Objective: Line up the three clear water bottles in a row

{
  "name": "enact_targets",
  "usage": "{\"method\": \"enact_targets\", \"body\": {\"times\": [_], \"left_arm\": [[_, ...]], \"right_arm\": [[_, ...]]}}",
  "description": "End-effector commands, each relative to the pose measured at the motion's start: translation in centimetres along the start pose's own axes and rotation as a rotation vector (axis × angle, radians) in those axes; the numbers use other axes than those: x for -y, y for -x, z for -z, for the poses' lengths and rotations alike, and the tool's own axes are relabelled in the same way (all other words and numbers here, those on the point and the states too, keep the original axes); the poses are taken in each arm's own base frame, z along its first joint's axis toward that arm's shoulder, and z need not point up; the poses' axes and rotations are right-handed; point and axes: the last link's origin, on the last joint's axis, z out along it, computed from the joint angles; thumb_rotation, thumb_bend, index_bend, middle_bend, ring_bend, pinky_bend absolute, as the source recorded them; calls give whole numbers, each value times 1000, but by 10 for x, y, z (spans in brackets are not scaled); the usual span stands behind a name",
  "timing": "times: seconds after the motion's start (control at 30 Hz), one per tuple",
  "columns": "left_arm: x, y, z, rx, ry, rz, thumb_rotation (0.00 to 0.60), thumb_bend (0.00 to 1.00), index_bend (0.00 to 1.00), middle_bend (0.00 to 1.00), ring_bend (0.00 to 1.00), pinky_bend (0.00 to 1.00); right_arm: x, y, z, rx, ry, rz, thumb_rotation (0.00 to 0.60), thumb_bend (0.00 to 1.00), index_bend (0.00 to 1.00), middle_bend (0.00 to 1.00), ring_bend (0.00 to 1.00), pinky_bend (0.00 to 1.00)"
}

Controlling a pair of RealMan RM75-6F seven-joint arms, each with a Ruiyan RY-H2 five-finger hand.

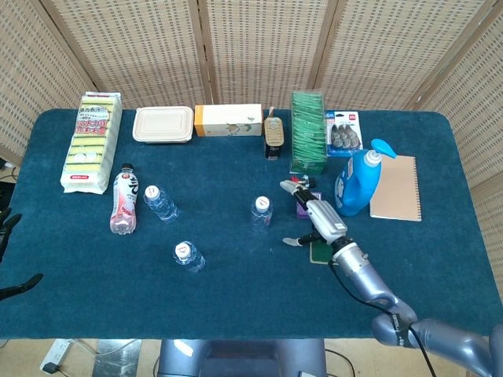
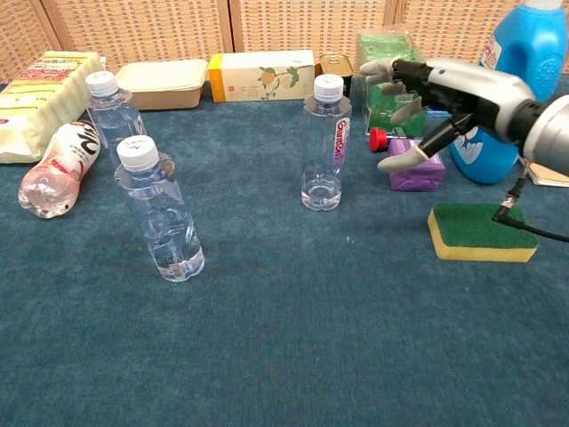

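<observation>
Three clear water bottles stand upright on the blue table. One bottle (image 1: 262, 213) (image 2: 325, 142) is near the middle, one (image 1: 160, 202) (image 2: 113, 110) is at the left, and one (image 1: 189, 256) (image 2: 161, 210) is nearest the front. My right hand (image 1: 313, 212) (image 2: 436, 98) hovers open, fingers spread, just right of the middle bottle without touching it. My left hand (image 1: 9, 255) shows only at the left edge of the head view, off the table, fingers apart and holding nothing.
A pink-labelled bottle (image 1: 123, 199) lies beside the left bottle. Right of the middle bottle sit a purple box (image 2: 415, 165), a green sponge (image 2: 483, 231), a blue detergent bottle (image 1: 357, 179) and a notebook (image 1: 397, 187). Boxes and packs line the back edge (image 1: 228, 120).
</observation>
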Motion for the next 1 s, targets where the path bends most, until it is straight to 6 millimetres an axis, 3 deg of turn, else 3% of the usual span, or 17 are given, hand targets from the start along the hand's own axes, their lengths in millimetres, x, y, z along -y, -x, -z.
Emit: {"method": "enact_targets", "body": {"times": [0.03, 0.33, 0.5, 0.63, 0.73, 1.0], "left_arm": [[1, -1, 0, -3, -3, 5, 600, 94, 0, 0, 0, 94], [5, -4, -2, -6, -17, 28, 600, 93, 0, 0, 0, 95], [8, -6, -2, -12, -27, 41, 600, 93, 0, 0, 0, 94], [8, -6, -3, -7, -25, 48, 600, 93, 0, 0, 0, 94], [8, -6, -3, -6, -25, 48, 600, 94, 0, 0, 0, 94], [7, -6, -2, 0, -18, 55, 600, 93, 0, 0, 0, 95]], "right_arm": [[4, 10, -17, 13, 10, -52, 600, 0, 0, 56, 68, 192], [9, 30, -45, -15, 25, -102, 600, 0, 31, 126, 139, 269], [9, 40, -51, -47, 21, -110, 600, 4, 183, 306, 326, 426], [4, 47, -53, -27, 41, -112, 600, 81, 398, 484, 481, 568], [1, 50, -53, -13, 57, -135, 600, 131, 498, 570, 550, 619], [8, 37, -39, -53, 0, -167, 600, 214, 569, 636, 594, 629]]}}
